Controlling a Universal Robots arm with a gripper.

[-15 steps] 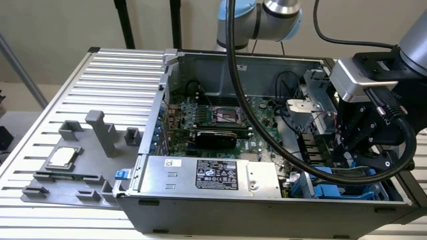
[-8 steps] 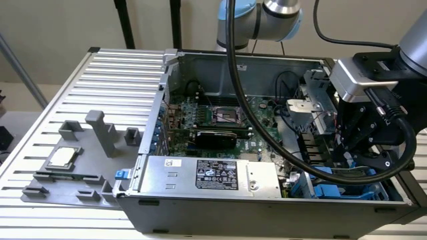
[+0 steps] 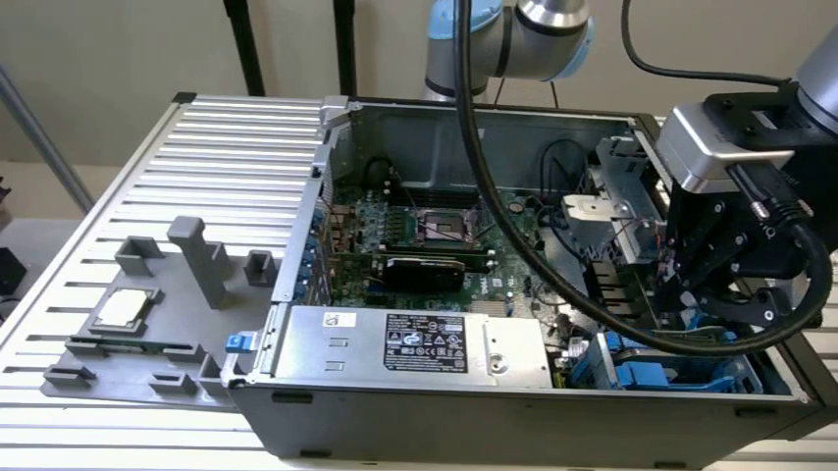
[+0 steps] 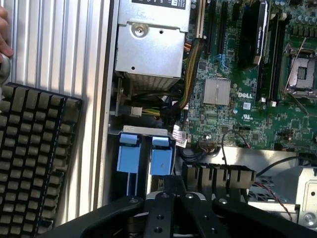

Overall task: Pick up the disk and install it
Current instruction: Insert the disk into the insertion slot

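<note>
Exterior view, entry one: an open Dell tower case lay on a slatted aluminium table, with its motherboard and labelled power supply exposed. The gripper hung low over the drive bay at the case's corner on the exterior view's right. Whether the pincer was spread or pressed together, I could not tell from either view. Wrist view, entry two: the disk was judged to be the blue-framed unit standing in that bay just beside the gripper, its metal body hidden down in the slot. A second blue frame stood next to it. A grey fixture on the exterior view's left carried a small square chip. A keyboard lay on the table beside the case. Progress, as a judgement: pick-up and carry were done and the disk was at or in the bay, but full seating was unconfirmed.
</note>
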